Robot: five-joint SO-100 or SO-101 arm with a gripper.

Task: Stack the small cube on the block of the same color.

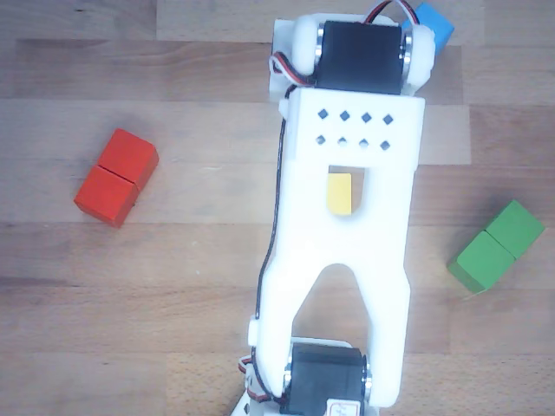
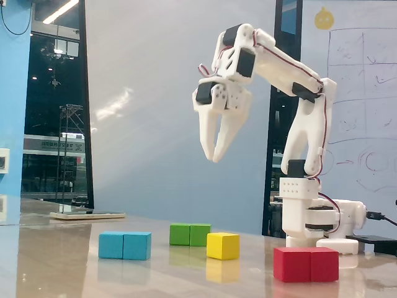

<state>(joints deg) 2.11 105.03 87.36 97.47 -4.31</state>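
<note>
Cube [image 2: 223, 246] first: your small yellow one sits on the desk [image 2: 56, 267] between the green block [image 2: 190, 234] and the red block [image 2: 306, 264], not touching either. Your end effector [image 2: 214, 154] hangs high above the desk, up over the cube and green block, fingers pointing down with only a narrow gap, holding nothing. Blue block [image 2: 124, 245] is furthest left in the fixed view. From the other view, the arm [image 1: 342, 217] covers most of the cube [image 1: 339, 192].

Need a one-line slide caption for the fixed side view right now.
Arm raised, empty pincer pointing down above yellow cube, with blue, green and red blocks on table.
</note>
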